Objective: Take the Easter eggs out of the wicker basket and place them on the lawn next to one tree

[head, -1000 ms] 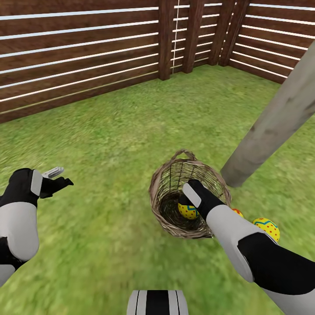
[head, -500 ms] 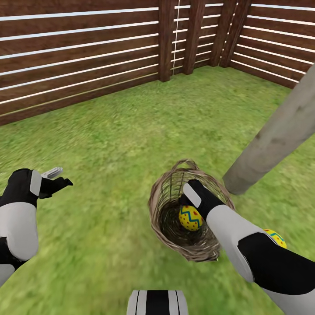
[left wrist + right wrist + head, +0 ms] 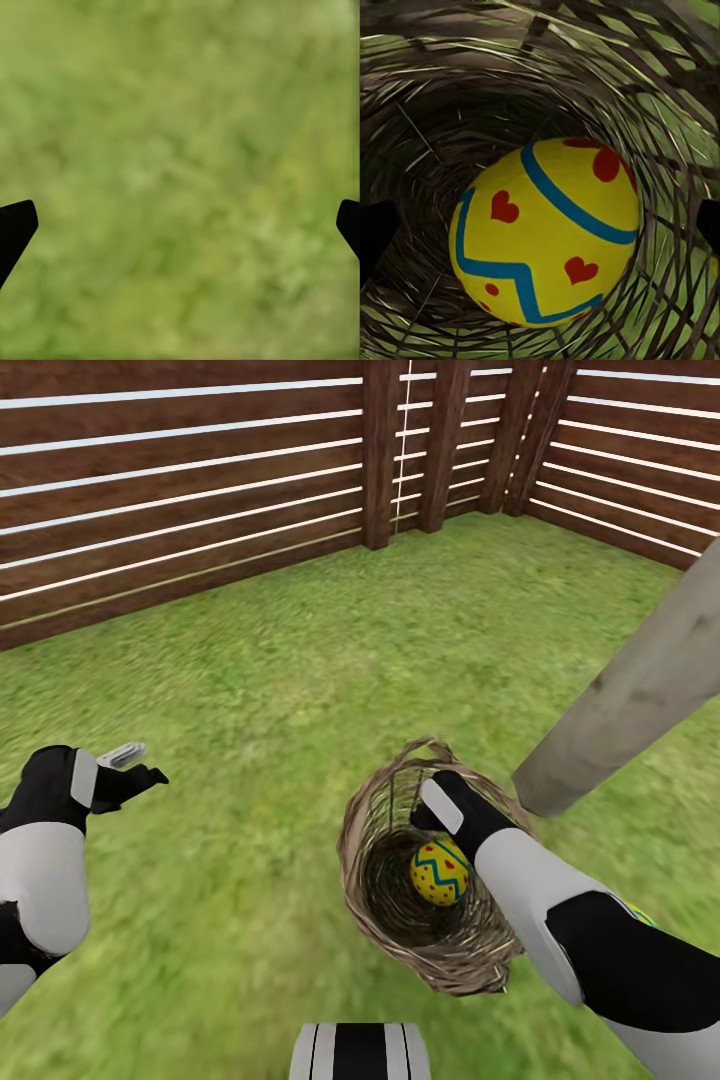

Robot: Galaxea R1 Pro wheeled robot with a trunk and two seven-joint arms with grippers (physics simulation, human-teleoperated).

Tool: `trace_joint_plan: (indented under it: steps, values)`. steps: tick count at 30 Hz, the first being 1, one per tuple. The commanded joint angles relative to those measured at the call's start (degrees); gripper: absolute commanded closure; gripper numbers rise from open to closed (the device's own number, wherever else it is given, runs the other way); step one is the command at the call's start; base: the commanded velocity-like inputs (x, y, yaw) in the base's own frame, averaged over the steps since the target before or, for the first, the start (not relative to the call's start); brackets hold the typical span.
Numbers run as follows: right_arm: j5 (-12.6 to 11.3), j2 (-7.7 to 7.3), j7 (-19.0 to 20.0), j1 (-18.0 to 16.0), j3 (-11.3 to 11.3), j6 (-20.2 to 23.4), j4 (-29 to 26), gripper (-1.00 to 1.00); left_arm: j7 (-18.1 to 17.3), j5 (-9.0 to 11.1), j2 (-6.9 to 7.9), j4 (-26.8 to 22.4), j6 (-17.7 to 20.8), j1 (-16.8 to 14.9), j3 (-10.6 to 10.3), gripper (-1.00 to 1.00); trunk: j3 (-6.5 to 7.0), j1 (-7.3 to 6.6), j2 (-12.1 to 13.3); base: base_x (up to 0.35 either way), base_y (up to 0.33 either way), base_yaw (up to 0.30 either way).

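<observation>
The wicker basket [image 3: 385, 900] lies tipped on the lawn [image 3: 250, 690], its mouth turned toward me. Inside it rests one yellow Easter egg [image 3: 440, 871] with a blue zigzag band and red hearts [image 3: 547, 232]. My right gripper [image 3: 540, 225] reaches into the basket and stands open, with a fingertip [image 3: 375, 236] on either side of the egg and apart from it. A sliver of another yellow egg [image 3: 640, 912] shows on the grass behind my right forearm, near the tree trunk [image 3: 630, 690]. My left gripper [image 3: 140, 763] hangs open over bare grass at the left.
A dark brown slatted fence [image 3: 200, 480] closes the garden at the back and right, meeting in a corner. The pale trunk leans up at the right, just beyond the basket. Open grass stretches left of and behind the basket.
The view has shifted slightly. The basket has tipped and slid nearer to me, and the egg inside shows more fully. The eggs on the grass at the right are now mostly behind my forearm.
</observation>
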Motion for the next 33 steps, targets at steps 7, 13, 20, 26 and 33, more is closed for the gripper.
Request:
trace_joint_plan:
  steps: [7,13,20,26,33]
  values:
    - [0.17,-0.34,-0.43,-0.04,0.53,0.39,-0.04,-1.00,0.17,-0.28,-1.28,-0.06,0.23,-0.04,0.13,-1.00,-1.37,0.16,-0.09,0.005,0.000,0.000]
    - [0.15,-0.41,-0.37,-0.04,0.53,0.37,0.13,-1.00,0.21,-0.30,-1.47,-0.06,0.25,-0.04,0.13,-1.00,-2.70,0.31,-0.17,0.000,0.000,0.000]
    - [0.09,-0.46,-0.27,0.04,0.53,0.31,0.29,-1.00,0.22,-0.31,-1.54,-0.06,0.25,-0.04,0.13,-1.00,-2.92,0.34,-0.19,0.000,0.000,0.000]
    - [0.03,-0.46,-0.26,0.05,0.53,0.30,0.30,-1.00,0.23,-0.31,-1.49,-0.06,0.25,-0.04,0.13,-1.00,-4.25,0.49,-0.27,0.000,0.000,0.000]
    - [-0.05,-0.47,-0.18,0.10,0.51,0.30,0.30,-1.00,0.61,-0.31,-1.50,-0.06,0.25,-0.04,0.13,-1.00,-5.80,0.67,-0.36,0.000,0.000,0.000]
